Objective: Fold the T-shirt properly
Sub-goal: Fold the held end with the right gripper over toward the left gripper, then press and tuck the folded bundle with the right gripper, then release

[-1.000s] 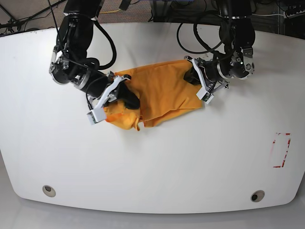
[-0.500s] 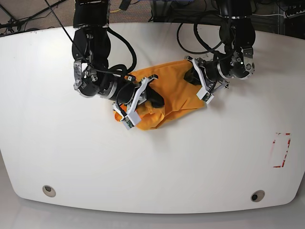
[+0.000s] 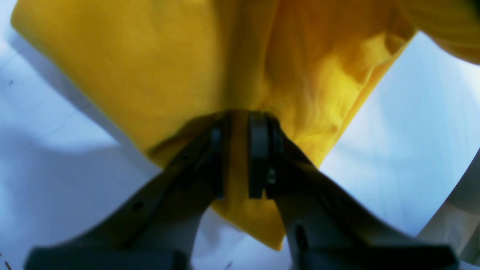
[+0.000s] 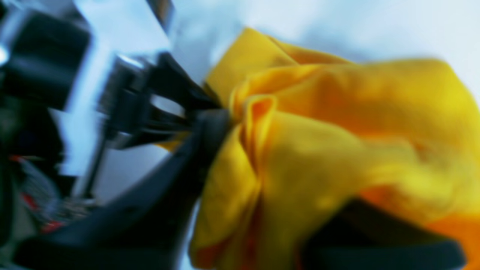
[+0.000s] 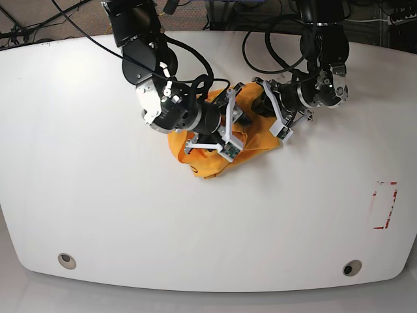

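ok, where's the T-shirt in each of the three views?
Base: T-shirt bunched just above table centre, between the two arms.
Left wrist: T-shirt fills the upper frame, a fold pinched in the left hand.
Right wrist: T-shirt bunched across centre and right.
Shared landmark: the white table.

The T-shirt (image 5: pixel 212 156) is showing plain orange-yellow at frame centre, glowing brighter yellow in the wrist views. The table (image 5: pixel 98 215) is reading white all around. Red dashed marks (image 5: pixel 384 205) are sitting at the right edge. Both grippers are looking black.
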Robot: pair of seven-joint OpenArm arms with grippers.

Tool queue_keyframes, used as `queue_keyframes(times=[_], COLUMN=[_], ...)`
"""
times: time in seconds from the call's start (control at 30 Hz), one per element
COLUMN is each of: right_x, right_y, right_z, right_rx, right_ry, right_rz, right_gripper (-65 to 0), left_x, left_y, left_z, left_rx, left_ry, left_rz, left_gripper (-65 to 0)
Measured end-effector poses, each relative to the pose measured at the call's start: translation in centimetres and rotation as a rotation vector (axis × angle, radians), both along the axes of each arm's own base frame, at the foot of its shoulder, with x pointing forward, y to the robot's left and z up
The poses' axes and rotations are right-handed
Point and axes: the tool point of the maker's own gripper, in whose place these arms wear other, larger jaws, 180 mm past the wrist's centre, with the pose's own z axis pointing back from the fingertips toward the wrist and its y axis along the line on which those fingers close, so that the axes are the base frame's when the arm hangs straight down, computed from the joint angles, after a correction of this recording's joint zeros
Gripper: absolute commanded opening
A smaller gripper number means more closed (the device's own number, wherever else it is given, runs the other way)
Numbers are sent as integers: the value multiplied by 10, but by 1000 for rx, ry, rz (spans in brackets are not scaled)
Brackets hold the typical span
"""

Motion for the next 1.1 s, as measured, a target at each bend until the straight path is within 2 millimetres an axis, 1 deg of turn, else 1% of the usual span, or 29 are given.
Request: queue_keyframes(times=[0.03, 0.07, 0.1, 0.13, 0.27, 0.37, 0.47, 0.57, 0.63, 0.7, 0.8, 0.87, 0.97, 1.1], right_x=[-3, -5, -9, -11, -21, -21, -18, -18, -17, -14, -7, -3, 0, 4], right_y=[3, 8, 11, 14, 25, 29, 29, 24, 18, 12, 7, 4, 6, 11], right_z=[-2, -2, -2, -2, -4, 4, 17, 30, 30, 28, 31, 33, 32, 24], right_rx=[-26, -26, -28, -28, -52, -37, -16, 7, -13, -25, -8, -9, 4, 25], right_ry=[-11, -15, -16, -17, -32, -62, -109, -161, -173, -176, -184, -190, -193, -179], right_rz=[20, 34, 48, 60, 116, 120, 118, 130, 127, 111, 80, 72, 69, 69], right_gripper=[-227, -190, -160, -147, -163, -181, -198, -224, -241, -244, -243, -241, -241, -241], left_x=[0, 2, 4, 5, 11, 17, 26, 32, 34, 36, 39, 39, 37, 33], left_y=[0, 1, 3, 5, 16, 30, 54, 83, 94, 98, 100, 109, 124, 145], left_z=[0, 1, 2, 2, 3, 5, 9, 22, 25, 28, 32, 33, 34, 35], left_rx=[2, 3, 2, 7, 9, 2, 33, 55, 69, 79, 80, 98, 111, 124], left_ry=[0, -2, -4, -3, -6, -9, -23, -63, -74, -82, -96, -98, -99, -99], left_rz=[-2, 2, 8, 16, 75, 134, 197, 280, 306, 308, 299, 310, 348, 408], left_gripper=[-582, -582, -581, -581, -581, -581, -582, -582, -582, -582, -585, -585, -583, -583])
